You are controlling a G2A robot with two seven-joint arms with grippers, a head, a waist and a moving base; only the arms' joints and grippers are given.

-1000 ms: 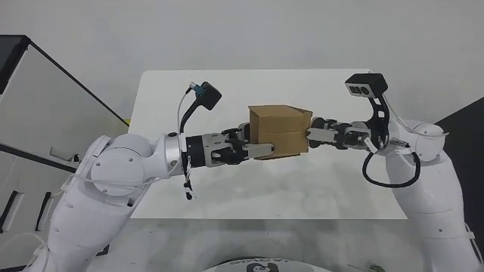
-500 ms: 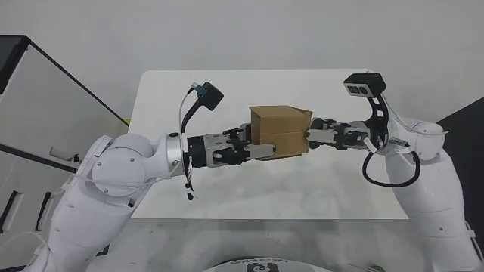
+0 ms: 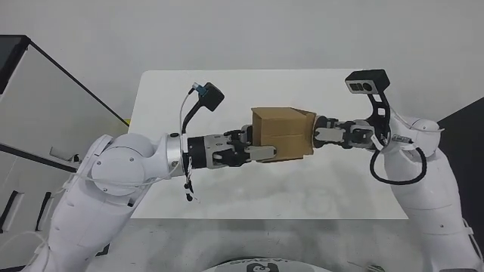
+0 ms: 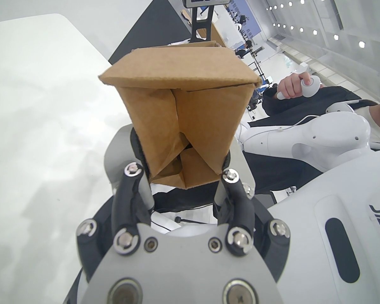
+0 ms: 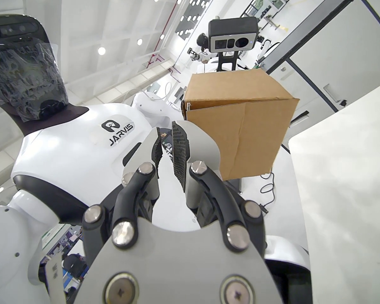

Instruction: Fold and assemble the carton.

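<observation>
Two claws meet at one brown carton point(image 3: 281, 132), held in the air above the white counter point(image 3: 227, 91); the left claw point(image 4: 182, 172) clamps the carton's narrow flapped end between its fingers, where the inner flaps lie folded in but not flush; the carton itself is squared up as a box, apparently clear of the counter; the right claw point(image 5: 166, 140) sits just beside the opposite face, its pads drawn almost together with nothing between them, tips near a seam that gapes slightly; the step in hand looks like pressing the end flaps shut; the next move likely calls for the right claw to push that loose flap flat while the left claw holds firm.
</observation>
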